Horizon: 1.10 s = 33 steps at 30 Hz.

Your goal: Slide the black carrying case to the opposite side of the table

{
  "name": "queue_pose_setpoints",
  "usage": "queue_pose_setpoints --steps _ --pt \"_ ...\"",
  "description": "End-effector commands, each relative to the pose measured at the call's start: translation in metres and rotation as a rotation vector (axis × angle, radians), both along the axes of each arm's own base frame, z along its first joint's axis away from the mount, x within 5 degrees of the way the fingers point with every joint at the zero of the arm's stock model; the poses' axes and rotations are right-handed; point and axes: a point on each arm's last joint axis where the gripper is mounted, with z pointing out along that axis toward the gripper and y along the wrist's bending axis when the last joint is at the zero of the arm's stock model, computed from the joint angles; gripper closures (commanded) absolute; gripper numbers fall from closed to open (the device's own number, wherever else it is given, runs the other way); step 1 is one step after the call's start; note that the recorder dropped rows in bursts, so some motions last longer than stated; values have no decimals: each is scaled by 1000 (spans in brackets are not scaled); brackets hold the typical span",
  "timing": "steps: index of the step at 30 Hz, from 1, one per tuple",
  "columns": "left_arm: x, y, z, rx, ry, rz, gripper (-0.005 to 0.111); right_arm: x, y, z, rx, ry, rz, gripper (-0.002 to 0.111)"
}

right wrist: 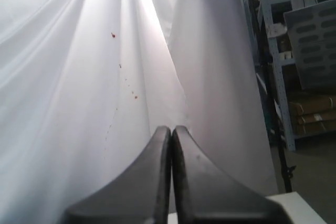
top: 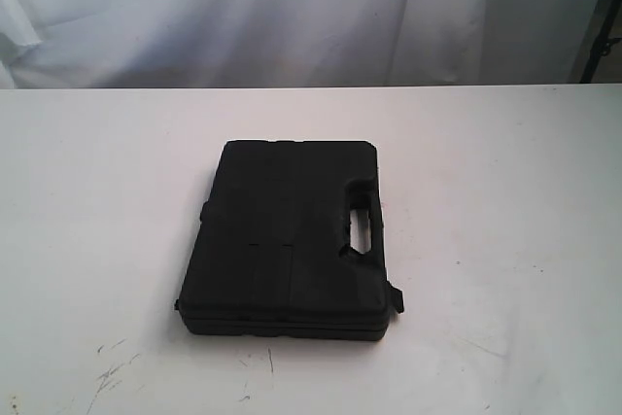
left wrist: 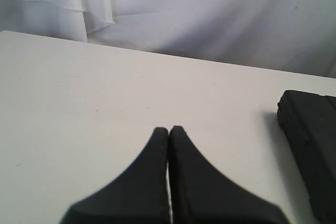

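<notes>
The black case [top: 287, 240] lies flat near the middle of the white table [top: 505, 182], its handle slot toward the right side. Neither arm shows in the exterior view. My left gripper [left wrist: 168, 129] is shut with nothing between its fingers, well above bare tabletop; one edge of the case [left wrist: 311, 145] shows off to its side, well apart from the fingertips. My right gripper [right wrist: 171, 128] is also shut and empty, pointing at the white curtain with only a corner of the table [right wrist: 294, 205] beneath it.
A white curtain [top: 292, 7] hangs behind the table's far edge. Dark scratches [top: 112, 371] mark the tabletop near its front left. Metal shelving with boxes [right wrist: 302, 77] stands beyond the curtain in the right wrist view.
</notes>
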Motion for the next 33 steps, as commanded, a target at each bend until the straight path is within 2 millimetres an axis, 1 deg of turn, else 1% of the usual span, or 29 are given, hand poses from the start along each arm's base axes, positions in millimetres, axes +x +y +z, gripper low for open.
queue_pose_setpoints --steps 1,6,9,13,17,20,23,26,28,31,33 --pt "0 0 -1 -1 -5 3 107 14 3 8 -24 149 22 108" --pt "0 0 -1 -1 -5 3 107 37 6 12 -38 315 41 108" --pt "0 0 -1 -1 -5 3 107 50 10 10 -53 464 72 108" --pt "0 0 -1 -1 -5 3 107 70 18 4 -68 684 132 108" --pt "0 0 -1 -1 -5 3 107 89 31 -6 -140 887 235 108" --pt "0 0 -1 -1 -5 3 107 102 41 -16 -167 999 318 108" --pt "0 0 -1 -1 -5 3 107 112 50 -25 -122 1085 373 108" --pt "0 0 -1 -1 -5 3 107 119 55 -34 -79 1130 414 108" --pt "0 0 -1 -1 -5 3 107 121 59 -34 -46 1131 441 108" --pt "0 0 -1 -1 -5 3 107 126 59 -31 4 1082 425 108" --pt "0 0 -1 -1 -5 3 107 131 58 -27 56 1017 387 108"
